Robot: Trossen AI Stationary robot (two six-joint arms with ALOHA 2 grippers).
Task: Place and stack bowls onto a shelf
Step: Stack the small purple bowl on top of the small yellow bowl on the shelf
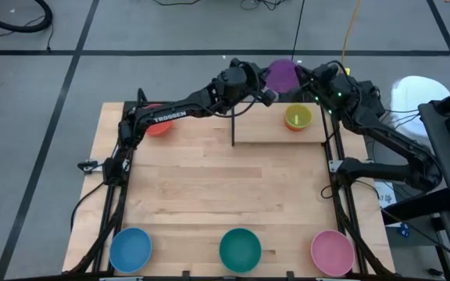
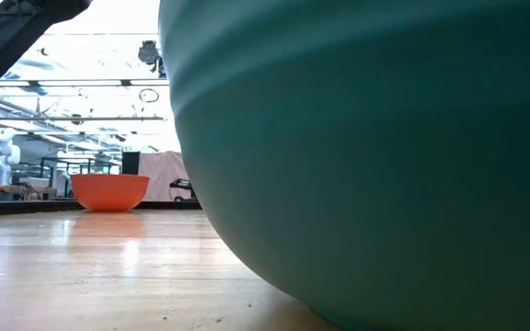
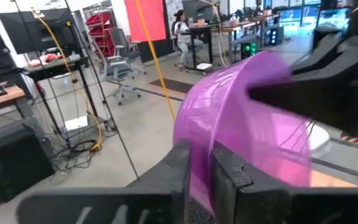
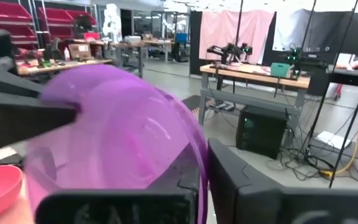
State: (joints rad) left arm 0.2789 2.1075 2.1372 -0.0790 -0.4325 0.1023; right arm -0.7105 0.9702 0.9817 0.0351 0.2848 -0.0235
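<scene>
While pinched by both rims: purple bowl (image 1: 282, 76) between left claw (image 1: 266, 91) and right claw (image 1: 306, 78).

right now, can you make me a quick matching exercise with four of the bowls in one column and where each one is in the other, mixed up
Bowls:
1. purple bowl
2. yellow bowl
3. teal bowl
4. red-orange bowl

Places:
A. near edge of the table, in the middle, between the blue and pink bowls
B. at the far edge, pinched on its rim by both the left gripper and the right gripper
C. far left of the table, partly under the left arm
D. far right of the table, just below the held bowl in the high view

Pairs: 1-B, 2-D, 3-A, 4-C
</scene>
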